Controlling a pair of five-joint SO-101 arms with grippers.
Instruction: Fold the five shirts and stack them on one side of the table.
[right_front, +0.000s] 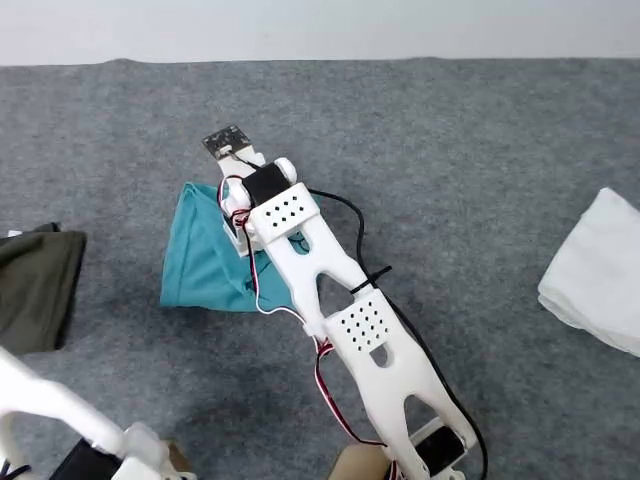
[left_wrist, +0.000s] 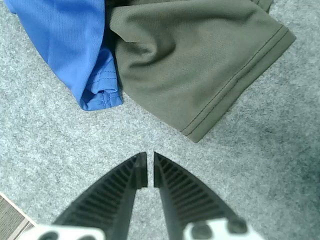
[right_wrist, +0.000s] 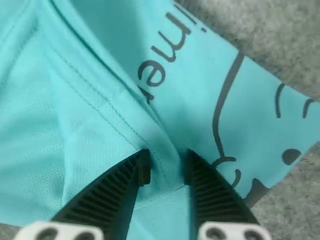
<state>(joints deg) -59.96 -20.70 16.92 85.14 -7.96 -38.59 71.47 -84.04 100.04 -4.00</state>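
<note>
Grey felt (right_front: 450, 150); right hand (right_wrist: 166, 167) pinches teal shirt (right_wrist: 100, 75) (creased).

Wide bare grey mat (right_front: 480, 150) lies between the teal shirt (right_front: 205, 260) and the white shirt (right_front: 600, 275) at the right edge, and the far strip is open too. The right arm (right_front: 330, 290) slants across the middle over the teal shirt, blocking a straight crossing. The olive shirt (right_front: 35, 285) sits at the left edge, touching the blue shirt (left_wrist: 65, 40), with a bare gap between olive and teal. The left arm (right_front: 50, 405) fills the near-left corner.
</note>
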